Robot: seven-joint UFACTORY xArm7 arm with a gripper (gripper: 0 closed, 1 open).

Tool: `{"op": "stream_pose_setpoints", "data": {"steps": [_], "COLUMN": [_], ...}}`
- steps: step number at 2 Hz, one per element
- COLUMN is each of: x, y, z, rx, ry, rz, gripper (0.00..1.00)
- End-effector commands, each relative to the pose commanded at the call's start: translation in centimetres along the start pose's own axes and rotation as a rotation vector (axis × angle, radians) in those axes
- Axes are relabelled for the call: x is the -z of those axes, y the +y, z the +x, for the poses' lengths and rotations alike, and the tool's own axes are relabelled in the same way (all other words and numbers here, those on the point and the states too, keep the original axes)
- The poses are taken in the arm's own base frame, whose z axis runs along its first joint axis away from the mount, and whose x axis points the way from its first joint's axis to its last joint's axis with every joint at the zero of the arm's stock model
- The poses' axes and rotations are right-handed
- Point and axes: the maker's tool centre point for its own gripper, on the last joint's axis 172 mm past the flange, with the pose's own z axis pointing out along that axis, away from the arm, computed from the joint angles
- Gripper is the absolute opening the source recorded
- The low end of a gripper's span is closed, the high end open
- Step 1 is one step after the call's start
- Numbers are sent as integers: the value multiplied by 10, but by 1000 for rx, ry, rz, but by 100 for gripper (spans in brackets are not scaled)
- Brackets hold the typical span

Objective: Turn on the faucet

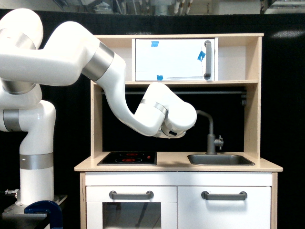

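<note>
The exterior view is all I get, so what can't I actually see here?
- The gripper: tucked behind the arm's white wrist, so open or shut cannot be told.
- The faucet: its spout tip is covered by the wrist; the side lever knob is too small to read its position.
- The sink: seen edge-on, its inside is hidden by its rim.
- The blue clamp by the arm's base: cut off by the bottom edge.
</note>
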Motion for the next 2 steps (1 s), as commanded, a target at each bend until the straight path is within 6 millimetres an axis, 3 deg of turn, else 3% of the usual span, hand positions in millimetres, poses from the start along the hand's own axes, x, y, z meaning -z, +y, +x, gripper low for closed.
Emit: {"op": "stream_pose_setpoints", "data": {"steps": [1,2], "x": [4,4], "y": [-2,8], "z": [11,36], "rx": [0,0], "ry": [0,0], "rz": [0,0], "gripper": [100,100]}}
